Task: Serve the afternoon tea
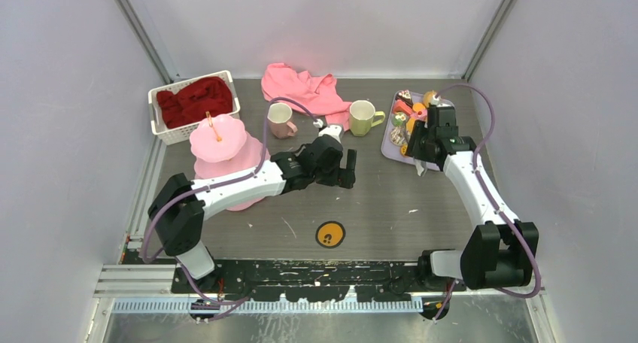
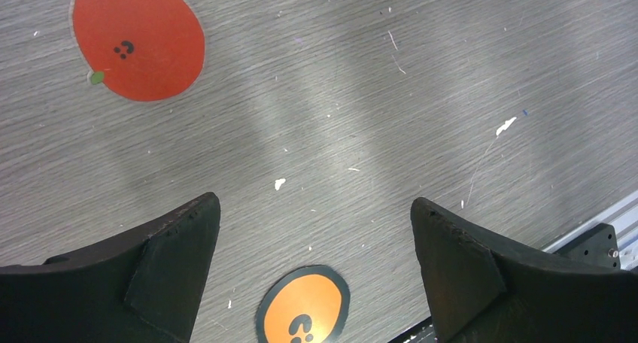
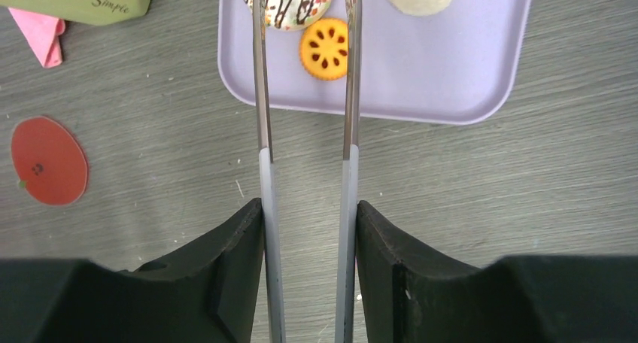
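The pink three-tier cake stand (image 1: 220,144) stands at the left, partly behind my left arm. A pale pink mug (image 1: 281,120) and a yellow-green mug (image 1: 363,117) sit mid-table at the back. Toy pastries (image 1: 406,113) lie on a lavender tray (image 1: 389,144). My left gripper (image 1: 347,168) (image 2: 316,204) hovers open over bare table. My right gripper (image 1: 423,149) (image 3: 308,204) holds metal tongs (image 3: 348,95). The tong arms reach over the tray (image 3: 451,80), either side of an orange cookie (image 3: 325,50) and across a sprinkled doughnut (image 3: 290,4); their tips are out of view.
A pink cloth (image 1: 305,87) lies at the back. A white basket with red cloth (image 1: 192,102) sits back left. An orange sticker (image 1: 329,235) (image 2: 302,309) and a red sticker (image 2: 138,40) (image 3: 47,161) are flat on the table.
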